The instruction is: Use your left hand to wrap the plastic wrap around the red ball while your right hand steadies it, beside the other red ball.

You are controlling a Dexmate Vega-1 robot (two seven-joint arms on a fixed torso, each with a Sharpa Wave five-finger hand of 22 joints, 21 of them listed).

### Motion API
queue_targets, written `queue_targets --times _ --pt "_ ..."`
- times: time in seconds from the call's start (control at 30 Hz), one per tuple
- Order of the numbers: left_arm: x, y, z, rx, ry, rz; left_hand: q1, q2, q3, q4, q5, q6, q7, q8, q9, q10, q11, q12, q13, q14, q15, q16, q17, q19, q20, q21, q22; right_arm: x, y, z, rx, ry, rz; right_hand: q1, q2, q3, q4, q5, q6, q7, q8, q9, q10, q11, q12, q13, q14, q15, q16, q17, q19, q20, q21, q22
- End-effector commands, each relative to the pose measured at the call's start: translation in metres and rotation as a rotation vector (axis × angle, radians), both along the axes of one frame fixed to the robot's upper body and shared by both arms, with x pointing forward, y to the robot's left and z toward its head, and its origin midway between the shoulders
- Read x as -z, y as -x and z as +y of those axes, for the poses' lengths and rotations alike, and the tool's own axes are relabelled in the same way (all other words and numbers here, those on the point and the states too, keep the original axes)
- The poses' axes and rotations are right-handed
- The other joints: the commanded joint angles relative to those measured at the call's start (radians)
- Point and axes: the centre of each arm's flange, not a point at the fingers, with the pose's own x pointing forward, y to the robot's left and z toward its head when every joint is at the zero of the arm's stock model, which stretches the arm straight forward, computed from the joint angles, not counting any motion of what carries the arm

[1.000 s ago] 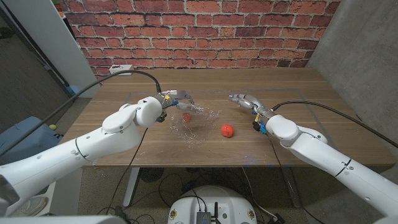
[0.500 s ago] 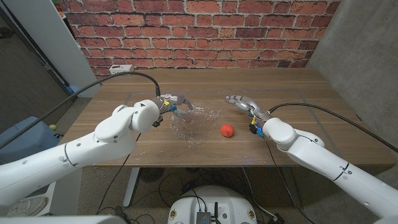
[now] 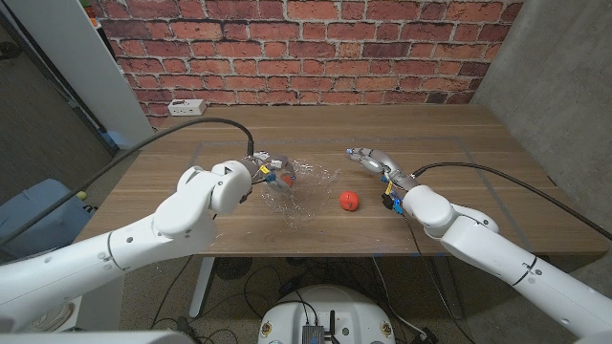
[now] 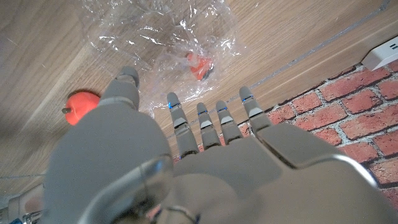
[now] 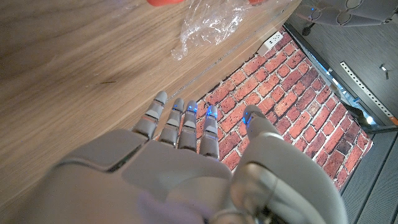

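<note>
1. Head view: the plastic wrap [image 3: 298, 194] lies crumpled on the wooden table [image 3: 478, 143] near the middle, with a red ball [image 3: 287, 179] inside its left part. The left hand [image 3: 269, 171] sits at the wrap's left edge, just beside that ball; whether its fingers touch the film or the ball cannot be told here. The other red ball [image 3: 349, 200] lies bare on the table just right of the wrap. The right hand [image 3: 374, 161] is behind and to the right of that ball, apart from it, fingers stretched out and holding nothing. A white power strip [image 3: 186, 106] lies at the table's far left edge; no writing can be read.

2. Left wrist view: the left hand [image 4: 186, 134] has its fingers [image 4: 177, 118] extended and slightly apart, pointing toward the plastic wrap [image 4: 155, 37]. The wrapped red ball [image 4: 198, 65] lies just beyond the fingertips, with nothing held. The other red ball [image 4: 82, 106] lies beside the thumb. No labels are legible.

3. Right wrist view: the right hand [image 5: 186, 149] is spread, fingers [image 5: 187, 121] apart over bare wood, empty. An edge of the plastic wrap [image 5: 211, 25] lies well beyond the fingertips.
</note>
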Motion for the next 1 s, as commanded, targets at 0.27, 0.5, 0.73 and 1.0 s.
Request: queue_targets --times 0.27,0.5,0.73,1.0 --pt "0.012 0.009 -0.013 -0.162 -0.108 -0.306 0.023 -0.010 -0.022 0.023 -0.023 -0.145 0.030 -0.044 0.010 -0.018 0.005 0.000 0.008 0.015 -0.004 0.004 0.001 0.000 0.001 -0.018 0.002 0.001 -0.006 -0.001 -0.004 -0.001 0.025 -0.010 0.006 0.001 0.011 0.004 0.017 0.005 0.012 0.002 0.008 0.007 0.009 0.005 0.016 0.005 0.009 0.006 0.009 0.007 0.004 0.000" --pt "0.013 0.005 -0.014 -0.171 -0.107 -0.317 0.030 -0.009 -0.032 0.025 -0.022 -0.101 0.043 -0.016 0.017 0.000 -0.002 0.010 0.010 0.031 -0.004 0.009 0.000 0.011 -0.001 -0.021 0.003 0.000 -0.008 -0.002 -0.006 -0.006 0.031 -0.011 0.007 0.001 0.013 0.004 0.018 0.005 0.012 0.002 0.011 0.002 0.011 0.005 0.019 0.005 0.011 0.007 0.011 0.009 0.005 0.000" --pt "0.014 0.003 -0.017 -0.193 -0.120 -0.304 0.047 -0.007 -0.043 0.025 -0.023 -0.030 0.070 0.029 0.032 0.017 -0.003 0.017 0.016 0.042 -0.006 0.009 0.000 0.017 -0.004 -0.027 0.004 0.000 -0.010 -0.003 -0.010 -0.012 0.031 -0.012 0.006 0.000 0.015 0.003 0.021 0.006 0.013 0.002 0.013 0.008 0.012 0.005 0.025 0.005 0.014 0.008 0.015 0.009 0.007 0.000" --pt "0.014 -0.005 -0.019 -0.221 -0.126 -0.264 0.103 0.050 -0.056 0.029 -0.041 0.291 0.099 0.198 0.079 0.165 -0.043 0.060 0.028 0.095 -0.049 0.020 0.000 0.051 -0.024 -0.037 0.007 0.000 -0.010 -0.005 -0.003 -0.017 0.032 -0.014 0.007 0.000 0.017 0.003 0.022 0.006 0.012 0.002 0.014 0.008 0.012 0.005 0.027 0.005 0.016 0.009 0.015 0.010 0.007 0.000"
